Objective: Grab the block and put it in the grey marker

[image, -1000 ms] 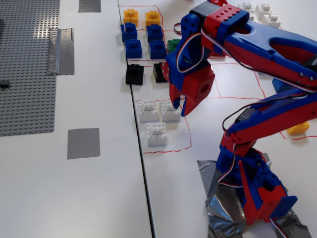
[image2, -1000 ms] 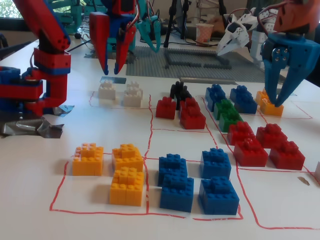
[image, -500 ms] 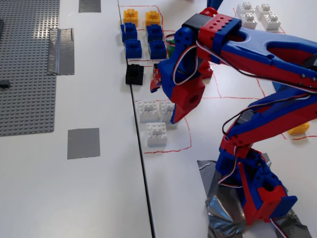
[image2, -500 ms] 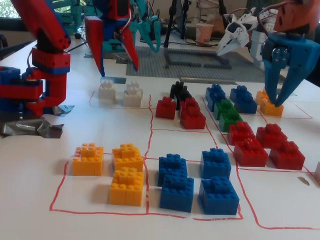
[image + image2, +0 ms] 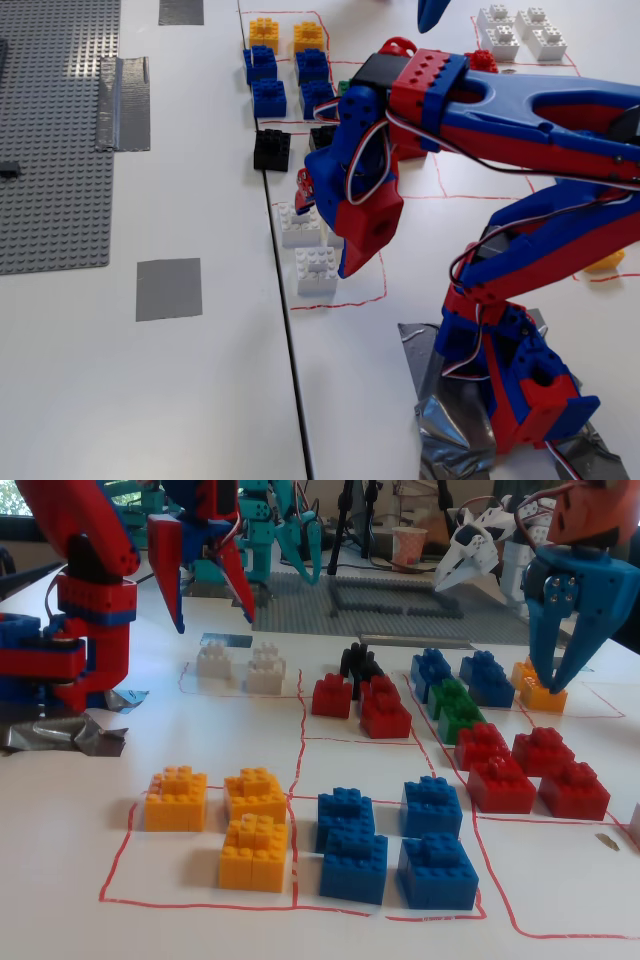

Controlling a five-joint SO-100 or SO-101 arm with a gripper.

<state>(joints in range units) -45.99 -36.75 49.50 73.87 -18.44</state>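
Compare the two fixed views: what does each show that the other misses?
A fixed view alone shows four white bricks at its top right. A fixed view alone shows a cup and teal robots in the background. Both fixed views show the open gripper near two white blocks.

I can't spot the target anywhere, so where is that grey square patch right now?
In a fixed view from above, the grey marker lies flat on the white table, left of the white bricks and just below the big grey studded baseplate.
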